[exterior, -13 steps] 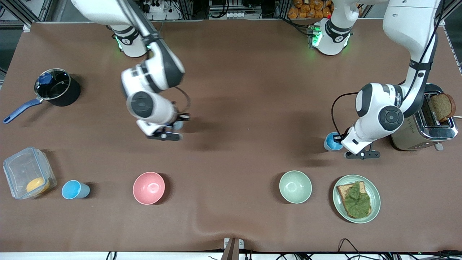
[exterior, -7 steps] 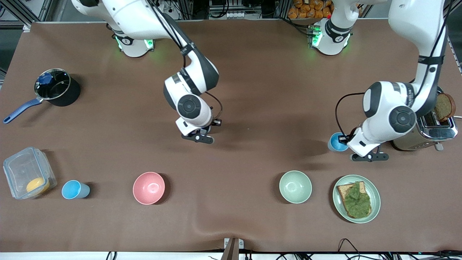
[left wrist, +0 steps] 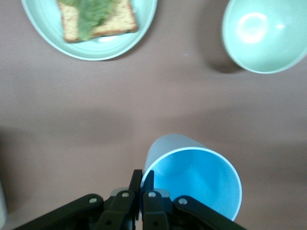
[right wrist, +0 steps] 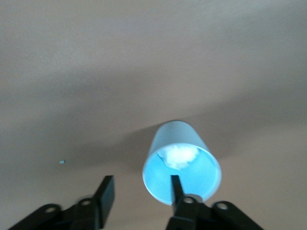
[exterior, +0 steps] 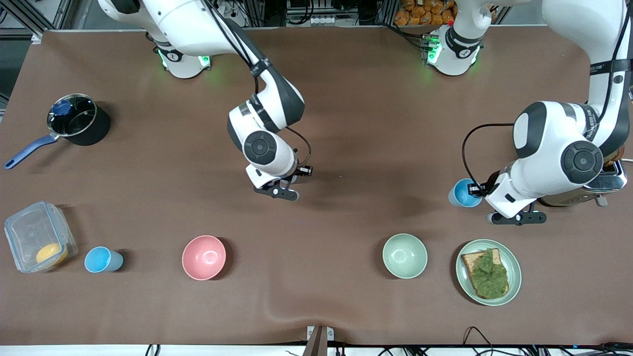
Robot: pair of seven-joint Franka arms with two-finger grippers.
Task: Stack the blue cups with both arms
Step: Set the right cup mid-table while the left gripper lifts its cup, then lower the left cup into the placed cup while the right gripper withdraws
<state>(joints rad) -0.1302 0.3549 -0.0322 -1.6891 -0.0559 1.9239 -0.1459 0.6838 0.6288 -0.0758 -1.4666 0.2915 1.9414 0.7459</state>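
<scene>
My left gripper [exterior: 478, 191] [left wrist: 142, 178] is shut on the rim of a light-blue cup [exterior: 464, 193] [left wrist: 196, 178] that is sky-blue inside. It holds the cup over the table between the toaster and the green bowl. My right gripper [exterior: 284, 192] [right wrist: 140, 190] is open over the middle of the table. A second blue cup [right wrist: 182, 165], with something white inside, is upright under it. One fingertip [right wrist: 175, 184] is over this cup's mouth and the other is outside it. The arm hides this cup in the front view. Another blue cup [exterior: 101, 259] stands beside the plastic box.
A pink bowl [exterior: 203, 257] and a pale green bowl [exterior: 404, 255] [left wrist: 266, 33] stand nearer the front camera. A plate with toast [exterior: 514, 277] [left wrist: 144, 24], a toaster [exterior: 588, 185], a plastic box [exterior: 37, 237] and a blue-handled pot [exterior: 74, 121] are also on the table.
The right arm swung toward the table's middle and its gripper now stands open at the cup. The left arm rose and shifted toward its own end, with the cup in its grip.
</scene>
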